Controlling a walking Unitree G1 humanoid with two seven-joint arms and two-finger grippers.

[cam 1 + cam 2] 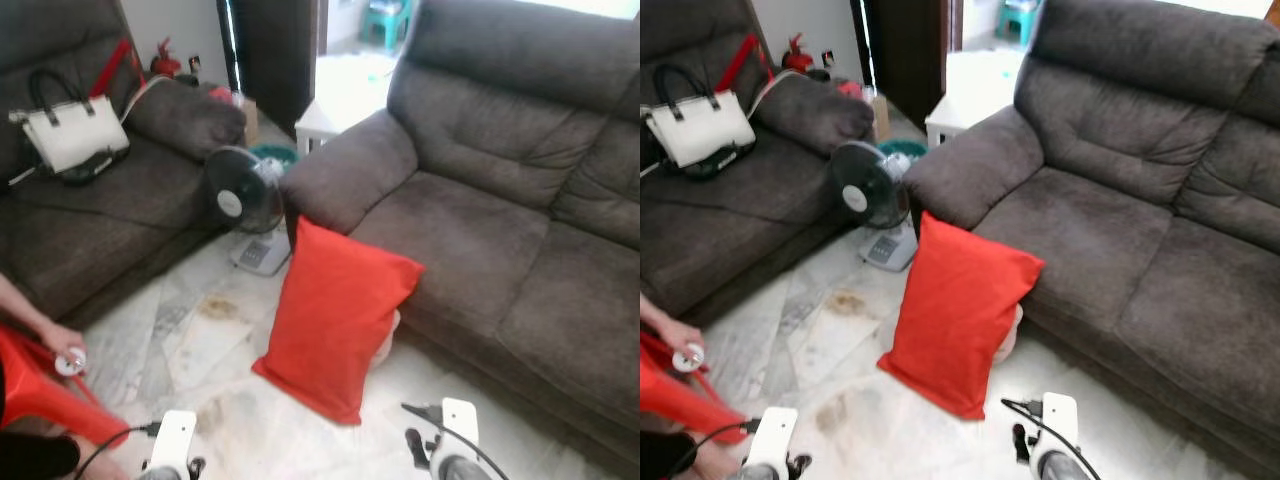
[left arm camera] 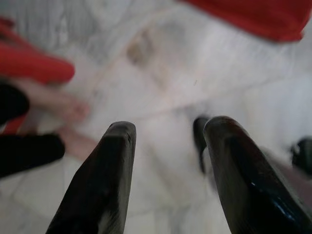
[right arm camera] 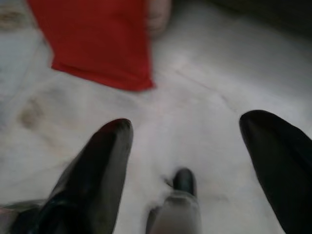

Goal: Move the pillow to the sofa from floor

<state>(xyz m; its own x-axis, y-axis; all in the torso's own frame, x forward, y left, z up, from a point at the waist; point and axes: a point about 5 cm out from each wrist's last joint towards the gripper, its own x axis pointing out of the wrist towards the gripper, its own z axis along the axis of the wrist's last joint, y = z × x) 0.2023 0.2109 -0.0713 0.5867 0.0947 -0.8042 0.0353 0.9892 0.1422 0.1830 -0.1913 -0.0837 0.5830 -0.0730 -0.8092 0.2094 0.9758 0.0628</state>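
The red pillow (image 1: 335,318) stands on the floor (image 1: 240,420), leaning against the front of the big grey sofa (image 1: 500,240). Both the left gripper (image 2: 168,183) and the right gripper (image 3: 185,170) hang low over the floor near the pillow, fingers spread apart, holding nothing.

Pillow (image 1: 335,320) on floor (image 1: 240,420), leaning against sofa (image 1: 480,250); fan (image 1: 245,200) behind-left.

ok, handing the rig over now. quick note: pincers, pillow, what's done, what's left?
Left pincer: open, empty, low over the pale marble floor.
Right pincer: open, empty, also low over the floor.
Red rectangular fabric pillow: standing on the floor, leaning against the front of the dark grey fabric sofa.
Done: nothing grasped yet.
Left: reach the pillow, grip it, lift it onto the sofa seat.
A person's hand is nearby on the left.
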